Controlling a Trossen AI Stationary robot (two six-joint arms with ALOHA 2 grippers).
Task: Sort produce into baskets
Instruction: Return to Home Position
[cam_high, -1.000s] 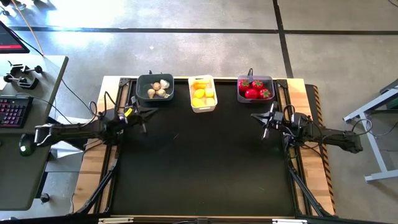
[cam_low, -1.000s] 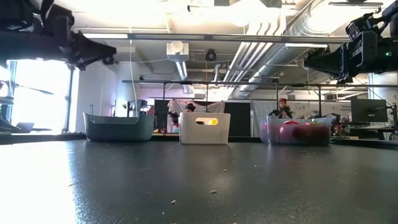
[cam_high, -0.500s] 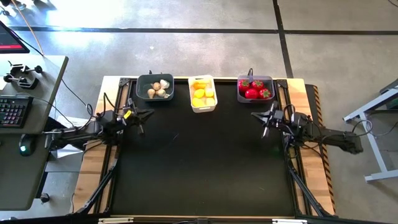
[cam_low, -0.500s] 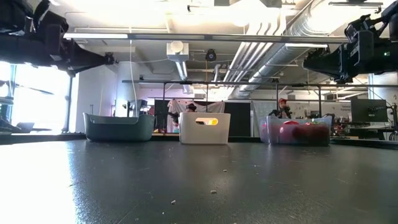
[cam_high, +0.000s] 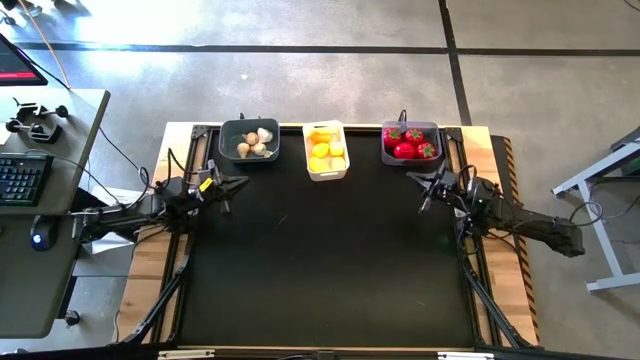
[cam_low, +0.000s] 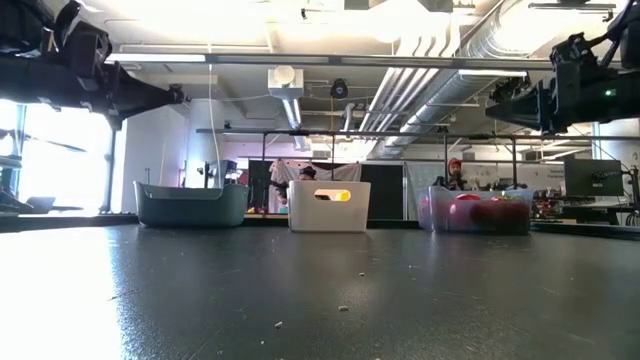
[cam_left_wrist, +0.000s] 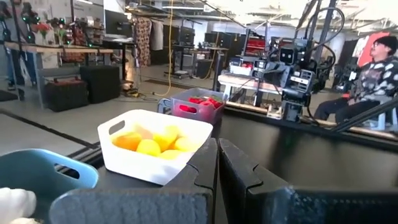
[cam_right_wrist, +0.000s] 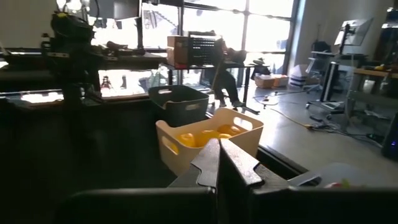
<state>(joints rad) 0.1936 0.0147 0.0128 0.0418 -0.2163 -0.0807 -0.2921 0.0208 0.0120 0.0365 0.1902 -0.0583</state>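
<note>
Above the left edge of the black surface (cam_high: 320, 270), the left end effector (cam_high: 224, 190) hangs raised, its two fingers (cam_left_wrist: 199, 180) pressed together and holding nothing. Its arm reaches in from the left side. Above the right edge, the right end effector (cam_high: 427, 193) hangs at a similar height, its fingers (cam_right_wrist: 239, 165) also closed on nothing. Its arm reaches in from the right. The two end effectors point inward and are well apart.

Three bins stand in a row along the far edge of the surface. The left bin (cam_high: 249, 123), just beyond the left end effector, holds the whitish garlic (cam_high: 256, 145). The white bin (cam_high: 326, 176) in the middle holds the yellow lemons (cam_high: 325, 152). The right bin (cam_high: 438, 140), just beyond the right end effector, holds the red pieces (cam_high: 408, 143) with green tops. All the produce lies inside the bins. In the room beyond, a person (cam_left_wrist: 379, 68) sits on a chair.
</note>
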